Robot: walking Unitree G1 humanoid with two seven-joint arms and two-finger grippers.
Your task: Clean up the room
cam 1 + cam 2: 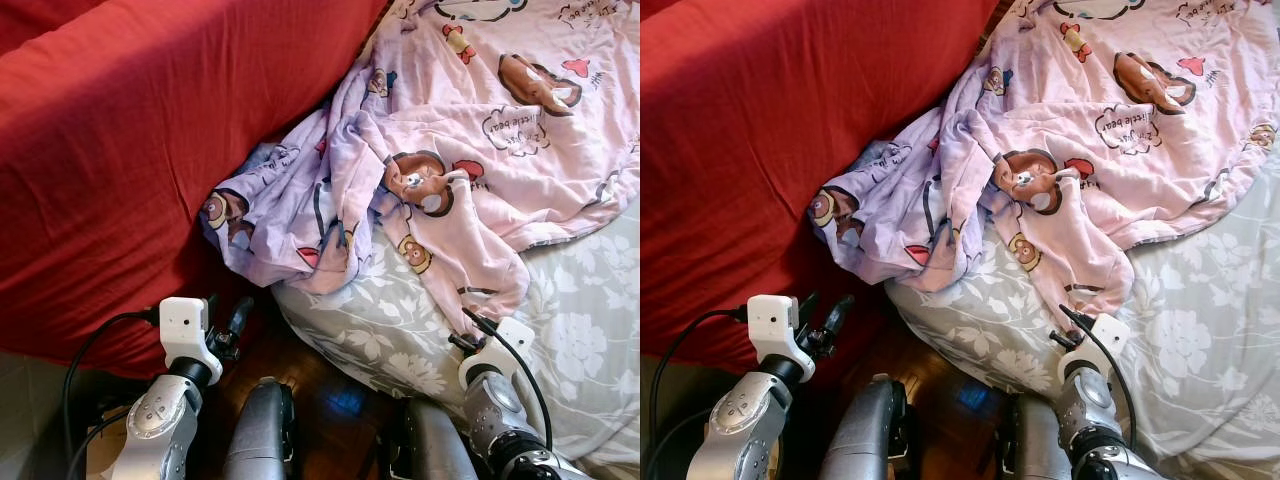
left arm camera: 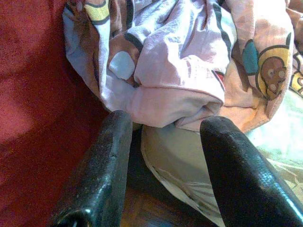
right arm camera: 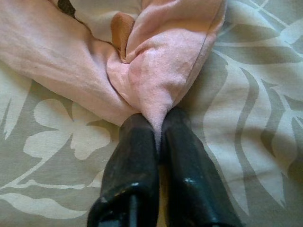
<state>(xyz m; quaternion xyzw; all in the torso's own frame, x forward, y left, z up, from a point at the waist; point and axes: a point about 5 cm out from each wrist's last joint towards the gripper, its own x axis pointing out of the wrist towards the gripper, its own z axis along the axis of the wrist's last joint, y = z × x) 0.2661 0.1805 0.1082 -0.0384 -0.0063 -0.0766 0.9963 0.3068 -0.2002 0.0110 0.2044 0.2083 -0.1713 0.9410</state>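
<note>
A pink and lilac sheet (image 1: pixel 450 130) printed with cartoon bears lies crumpled across the bed, one fold hanging over the bed's edge. My right gripper (image 3: pixel 158 120) is shut on a pink corner of that sheet (image 3: pixel 156 80), pinched between both fingertips just above the grey floral bedding (image 3: pixel 246 94). It sits low at the right (image 1: pixel 470 328). My left gripper (image 1: pixel 228 318) stands open higher than the bed top beside the red cover, just short of the sheet's hanging fold (image 2: pixel 175 94), with nothing between its fingers (image 2: pixel 106 156).
A large red cover (image 1: pixel 120 150) fills the left side and drapes down to the floor. The grey floral bedding (image 1: pixel 580 330) bulges over the bed's edge. Dark wooden floor (image 1: pixel 320 385) shows between the two, with my own legs (image 1: pixel 262 430) below.
</note>
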